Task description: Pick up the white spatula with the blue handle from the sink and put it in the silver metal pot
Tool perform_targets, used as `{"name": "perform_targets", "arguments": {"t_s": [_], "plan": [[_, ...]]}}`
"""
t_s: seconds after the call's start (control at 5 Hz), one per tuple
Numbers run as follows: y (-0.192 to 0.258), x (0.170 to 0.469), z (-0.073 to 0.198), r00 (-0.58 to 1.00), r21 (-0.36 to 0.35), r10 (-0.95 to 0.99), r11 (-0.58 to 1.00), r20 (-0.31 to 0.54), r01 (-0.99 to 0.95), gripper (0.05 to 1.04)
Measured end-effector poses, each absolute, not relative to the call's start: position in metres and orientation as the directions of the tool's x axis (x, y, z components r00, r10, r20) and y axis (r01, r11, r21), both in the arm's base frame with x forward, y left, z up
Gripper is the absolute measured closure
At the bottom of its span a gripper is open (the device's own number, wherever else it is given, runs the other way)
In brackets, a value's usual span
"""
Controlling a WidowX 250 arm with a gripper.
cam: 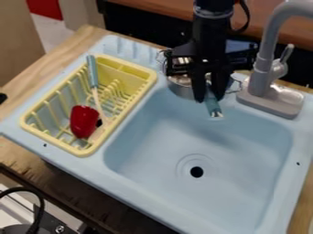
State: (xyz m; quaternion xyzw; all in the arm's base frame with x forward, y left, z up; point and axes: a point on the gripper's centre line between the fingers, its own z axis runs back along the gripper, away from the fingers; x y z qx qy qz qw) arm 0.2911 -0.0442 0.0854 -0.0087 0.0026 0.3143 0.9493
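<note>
A utensil with a light blue handle (pixel 213 108) is clamped in the black pincer (pixel 209 97), the handle's end pointing down over the back of the sink basin (pixel 153 137). Just beside it, at the basin's back edge and partly hidden by the pincer, is a metal pot (pixel 183 90) with thin wire handles; its contents cannot be made out. To the left, a yellow dish rack (pixel 79 152) stands on the sink's rim and contains one red object (pixel 83 121) and a second blue-handled utensil (pixel 92 71), its pale lower part slanting down beside the red object. That makes two blue-handled utensils, one red object, one pot, one rack and one sink. The basin has one dark, round drain hole (pixel 196 172), and a single grey faucet (pixel 263 68) stands at the back right. The light blue sink is set into a wooden worktop (pixel 15 153). Beyond are a brown wooden surface (pixel 156 10) at the top and a black cable (pixel 40 201) at the lower left.
</note>
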Motion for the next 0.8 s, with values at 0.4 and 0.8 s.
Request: {"name": "perform_targets", "arguments": {"t_s": [0.4,0.8], "plan": [[-0.0456,0.295,0.0834,0.783,-0.01,0.622,0.783,0.005,-0.622,0.817],[-0.0432,0.2963,0.0843,0.753,-0.024,0.658,0.753,-0.011,-0.658,0.259]]}}
